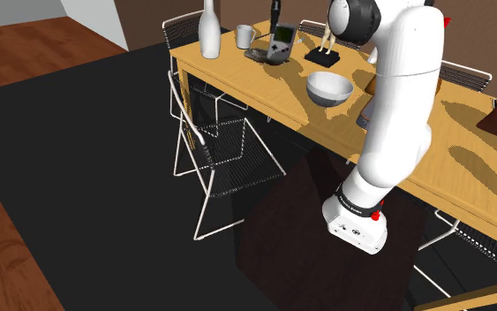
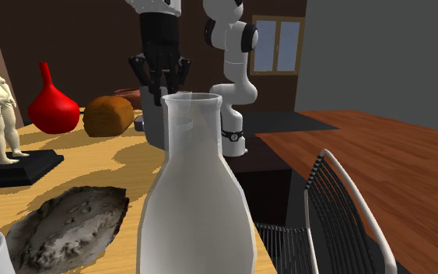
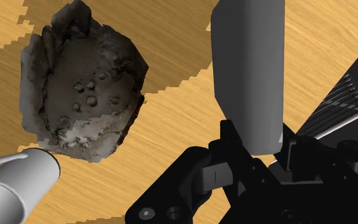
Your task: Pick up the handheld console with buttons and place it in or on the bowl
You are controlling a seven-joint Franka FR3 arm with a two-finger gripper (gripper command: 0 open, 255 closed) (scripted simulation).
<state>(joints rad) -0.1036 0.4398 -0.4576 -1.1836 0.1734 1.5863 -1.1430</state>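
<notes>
1. While the grey handheld console hangs upright above the wooden table, at the upper middle of the shoulder view, the black gripper holds its top edge. The step in hand looks like the lift, with the gripper closed on the console.
2. Stay square over that top edge, so the tall console does not tip toward the rough grey slab or the white mug just beside it.
3. Lift straight up before moving sideways.
4. The white bowl lies to the lower right of the console. Carry high past the pale figurine near that path.
</notes>
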